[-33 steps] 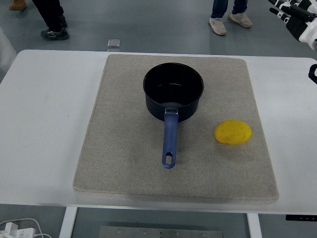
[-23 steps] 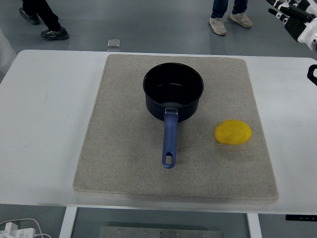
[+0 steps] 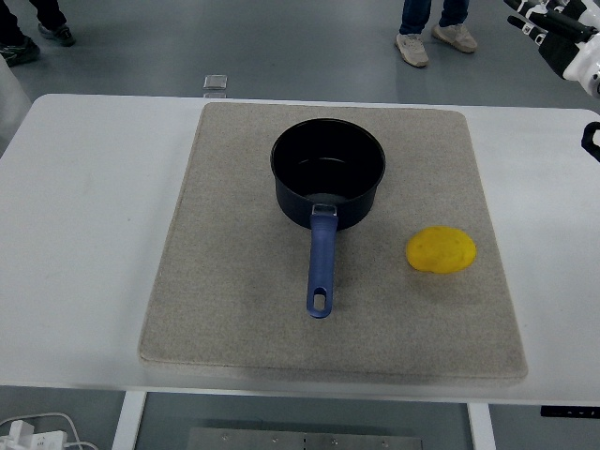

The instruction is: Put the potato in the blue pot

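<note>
The potato [image 3: 441, 250] is seen lying on the grey mat [image 3: 225, 281] that covers the middle of the white worktop [image 3: 84, 234], to the right of the blue pot [image 3: 328, 183] and apart from it. The pot stands upright on the mat with nothing seen inside, its blue handle [image 3: 322, 267] pointed toward the near edge. A small dark piece of the right arm [image 3: 592, 141] is glimpsed at the right edge; whether that robot hand is spread or curled cannot be told. People's feet [image 3: 436, 39] are seen on the floor beyond the worktop.
</note>
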Action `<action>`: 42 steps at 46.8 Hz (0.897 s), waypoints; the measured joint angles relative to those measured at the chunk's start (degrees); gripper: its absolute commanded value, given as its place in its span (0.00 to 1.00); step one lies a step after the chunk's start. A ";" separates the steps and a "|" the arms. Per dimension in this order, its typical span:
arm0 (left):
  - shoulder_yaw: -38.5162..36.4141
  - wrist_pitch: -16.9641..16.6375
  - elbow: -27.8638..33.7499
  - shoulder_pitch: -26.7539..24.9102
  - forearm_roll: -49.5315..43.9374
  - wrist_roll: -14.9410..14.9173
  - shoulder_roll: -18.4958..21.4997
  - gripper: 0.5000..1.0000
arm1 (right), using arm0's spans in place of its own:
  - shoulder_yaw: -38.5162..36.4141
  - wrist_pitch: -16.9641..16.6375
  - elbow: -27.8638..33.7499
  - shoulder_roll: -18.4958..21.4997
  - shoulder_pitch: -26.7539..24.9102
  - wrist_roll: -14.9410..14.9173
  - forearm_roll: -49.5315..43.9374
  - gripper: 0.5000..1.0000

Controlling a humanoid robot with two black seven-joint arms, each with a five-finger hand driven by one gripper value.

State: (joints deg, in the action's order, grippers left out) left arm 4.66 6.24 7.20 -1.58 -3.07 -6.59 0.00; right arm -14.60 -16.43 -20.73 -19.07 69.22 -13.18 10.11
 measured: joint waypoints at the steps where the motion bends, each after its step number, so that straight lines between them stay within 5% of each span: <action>1: 0.00 0.00 0.00 0.00 0.00 0.00 0.00 1.00 | 0.01 0.16 0.00 0.10 0.00 0.00 0.00 0.89; 42: -0.07 0.00 0.01 0.01 -0.01 0.00 0.00 1.00 | 0.71 0.64 0.06 1.63 -1.71 0.00 -1.83 0.89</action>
State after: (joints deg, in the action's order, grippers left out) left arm 4.59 6.24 7.21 -1.57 -3.08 -6.59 0.00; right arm -13.89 -15.79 -20.67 -17.44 67.51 -13.18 8.28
